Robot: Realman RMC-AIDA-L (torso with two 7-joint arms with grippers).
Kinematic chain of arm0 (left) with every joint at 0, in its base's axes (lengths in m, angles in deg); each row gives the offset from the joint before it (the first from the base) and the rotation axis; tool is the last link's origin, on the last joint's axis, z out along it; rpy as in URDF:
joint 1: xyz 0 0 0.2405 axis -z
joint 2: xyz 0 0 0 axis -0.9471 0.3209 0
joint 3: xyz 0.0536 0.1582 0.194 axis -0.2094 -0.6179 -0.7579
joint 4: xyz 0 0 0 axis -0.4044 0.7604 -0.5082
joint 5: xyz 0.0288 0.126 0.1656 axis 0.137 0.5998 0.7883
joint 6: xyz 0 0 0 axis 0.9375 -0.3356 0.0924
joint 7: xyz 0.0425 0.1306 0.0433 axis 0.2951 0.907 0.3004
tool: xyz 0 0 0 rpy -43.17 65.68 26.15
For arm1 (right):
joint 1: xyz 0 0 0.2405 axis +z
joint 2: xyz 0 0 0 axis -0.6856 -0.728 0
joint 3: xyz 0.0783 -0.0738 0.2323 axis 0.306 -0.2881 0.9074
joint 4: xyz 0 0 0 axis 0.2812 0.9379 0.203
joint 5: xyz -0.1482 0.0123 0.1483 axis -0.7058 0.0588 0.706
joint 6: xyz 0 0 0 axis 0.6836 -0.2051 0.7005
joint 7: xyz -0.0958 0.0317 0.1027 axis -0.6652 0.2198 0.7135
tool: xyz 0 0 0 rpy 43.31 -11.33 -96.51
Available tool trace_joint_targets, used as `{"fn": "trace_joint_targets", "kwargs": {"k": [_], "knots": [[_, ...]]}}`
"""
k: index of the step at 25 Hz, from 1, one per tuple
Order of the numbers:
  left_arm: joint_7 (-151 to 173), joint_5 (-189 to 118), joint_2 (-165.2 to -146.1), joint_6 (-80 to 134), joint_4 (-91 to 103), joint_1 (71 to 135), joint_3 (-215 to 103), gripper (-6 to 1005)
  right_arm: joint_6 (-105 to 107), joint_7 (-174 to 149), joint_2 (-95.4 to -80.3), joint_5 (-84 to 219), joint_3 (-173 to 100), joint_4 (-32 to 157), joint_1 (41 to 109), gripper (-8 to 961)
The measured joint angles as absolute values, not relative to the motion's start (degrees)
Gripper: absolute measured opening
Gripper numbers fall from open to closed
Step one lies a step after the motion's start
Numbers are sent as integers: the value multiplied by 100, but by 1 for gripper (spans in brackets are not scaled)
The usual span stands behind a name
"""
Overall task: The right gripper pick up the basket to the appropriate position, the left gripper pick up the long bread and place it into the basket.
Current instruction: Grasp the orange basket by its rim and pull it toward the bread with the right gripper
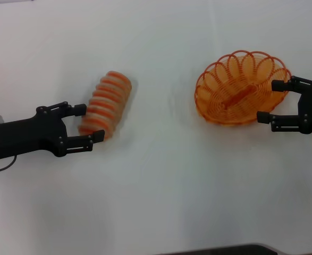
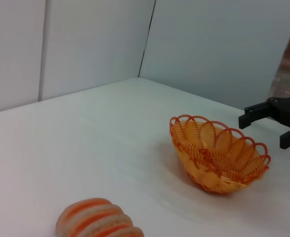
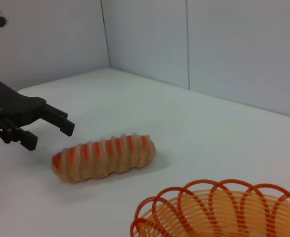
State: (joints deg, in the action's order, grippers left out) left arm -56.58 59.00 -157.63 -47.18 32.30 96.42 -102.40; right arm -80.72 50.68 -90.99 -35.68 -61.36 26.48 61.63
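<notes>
The long bread (image 1: 107,103), pale tan with orange stripes, lies on the white table at left centre. It also shows in the left wrist view (image 2: 98,219) and the right wrist view (image 3: 105,155). My left gripper (image 1: 90,123) is open, its fingers to either side of the bread's near end; I cannot tell if they touch it. It shows in the right wrist view (image 3: 43,131) too. The orange wire basket (image 1: 241,87) stands at right and is empty. My right gripper (image 1: 271,101) is open at the basket's right rim. The left wrist view shows both basket (image 2: 216,158) and right gripper (image 2: 264,131).
The white table (image 1: 156,202) stretches between the bread and the basket and toward the front edge. Pale wall panels (image 2: 85,44) stand behind the table.
</notes>
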Motion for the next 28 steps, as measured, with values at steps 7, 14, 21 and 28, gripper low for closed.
{"fn": "trace_joint_targets", "kwargs": {"k": [7,14,21,28], "knots": [[-5681,5897,-15761,-4720,3237,9638,-10240,853,-8058,5068,-9099,-3568,-6123,2648,6157,945],[-5699,5897,-15761,-4727,3239,9629,-10171,853,-8122,5244,-9114,-3524,-5949,2627,6213,944],[-5696,5893,-15761,-4772,3246,9623,-10072,854,-8269,7233,-9035,-3525,-5712,2088,6524,944],[-5752,5893,-15757,-4787,3382,9623,-10074,854,-8286,9284,-8836,-4046,-5701,1595,6961,945]]}}
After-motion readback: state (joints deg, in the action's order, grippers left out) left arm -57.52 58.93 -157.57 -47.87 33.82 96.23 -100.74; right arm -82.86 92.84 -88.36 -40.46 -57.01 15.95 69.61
